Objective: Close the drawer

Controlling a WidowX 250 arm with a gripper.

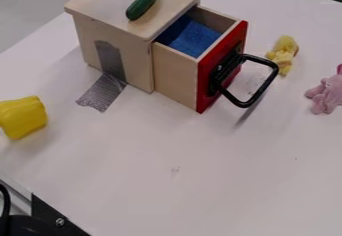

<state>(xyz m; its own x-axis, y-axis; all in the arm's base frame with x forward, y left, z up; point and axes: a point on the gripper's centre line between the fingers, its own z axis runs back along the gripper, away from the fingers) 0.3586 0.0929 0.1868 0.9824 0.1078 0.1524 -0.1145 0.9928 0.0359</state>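
One drawer (pixel 175 77) sticks out of its box (pixel 137 62) by the upper-left edge of the surface (pixel 167 185); step: reach it, likely; next: push red front (pixel 204 94) straight in; end effector: can't tell if empty or holding

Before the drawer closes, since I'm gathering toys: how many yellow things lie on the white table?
2: a yellow lump at the view's left edge, and a small yellow toy right of the red drawer front. The wooden box may hide more.
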